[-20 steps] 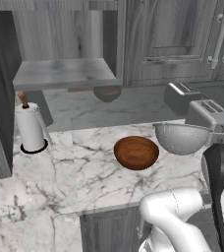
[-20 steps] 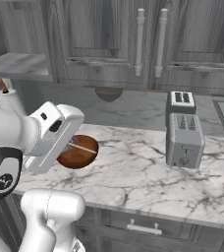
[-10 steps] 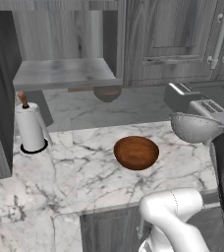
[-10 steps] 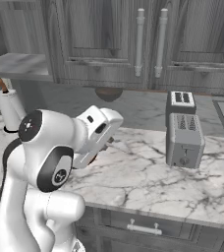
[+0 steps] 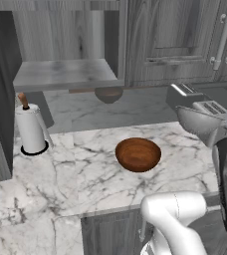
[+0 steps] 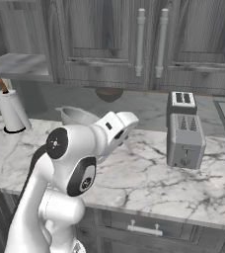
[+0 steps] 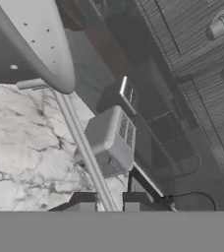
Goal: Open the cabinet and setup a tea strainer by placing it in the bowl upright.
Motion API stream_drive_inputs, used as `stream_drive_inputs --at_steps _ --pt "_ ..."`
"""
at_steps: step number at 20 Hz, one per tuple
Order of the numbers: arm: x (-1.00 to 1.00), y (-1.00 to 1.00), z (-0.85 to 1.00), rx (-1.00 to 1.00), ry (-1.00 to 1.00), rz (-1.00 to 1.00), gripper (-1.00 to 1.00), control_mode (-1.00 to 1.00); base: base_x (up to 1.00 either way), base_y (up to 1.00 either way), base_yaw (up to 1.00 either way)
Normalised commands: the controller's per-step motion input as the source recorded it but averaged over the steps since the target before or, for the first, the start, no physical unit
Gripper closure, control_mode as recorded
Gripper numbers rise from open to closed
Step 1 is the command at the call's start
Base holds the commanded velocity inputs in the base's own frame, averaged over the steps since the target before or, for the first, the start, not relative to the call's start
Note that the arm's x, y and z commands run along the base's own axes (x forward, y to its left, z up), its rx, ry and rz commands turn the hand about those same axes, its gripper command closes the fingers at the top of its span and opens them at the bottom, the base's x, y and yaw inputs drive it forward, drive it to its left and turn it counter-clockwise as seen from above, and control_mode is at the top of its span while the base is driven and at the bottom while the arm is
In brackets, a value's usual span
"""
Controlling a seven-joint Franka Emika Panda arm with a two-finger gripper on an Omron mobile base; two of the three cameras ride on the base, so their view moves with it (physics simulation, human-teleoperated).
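We saw the claw [image 7: 107,205] clenched on the thin handle of the silver-grey mesh tea strainer [image 5: 201,124], held above the bench, right of the glossy reddish-brown wooden bowl [image 5: 138,154].

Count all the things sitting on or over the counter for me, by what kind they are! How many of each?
Bowls: 1, the bowl.
Strainers: 1, the strainer, held up by the gripper.
Toasters: 2, the toasters.
Paper towel rolls: 1, the roll.
Total: 5.
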Motion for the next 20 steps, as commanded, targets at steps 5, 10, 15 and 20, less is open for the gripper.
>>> stream_drive_inputs --at_steps 5,10,15,20 --pt "0.04 0.0 -0.32 -0.18 -0.48 0.0 1.0 -1.0 0.0 0.0 0.0" --pt "0.25 0.0 -0.28 -0.17 -0.43 0.06 1.0 -1.0 0.0 0.0 0.0" --pt "0.3 0.0 -0.31 -0.18 -0.31 0.2 1.0 -1.0 0.0 0.0 0.0" --pt "0.17 0.0 -0.4 -0.23 -0.15 0.23 1.0 -1.0 0.0 0.0 0.0"
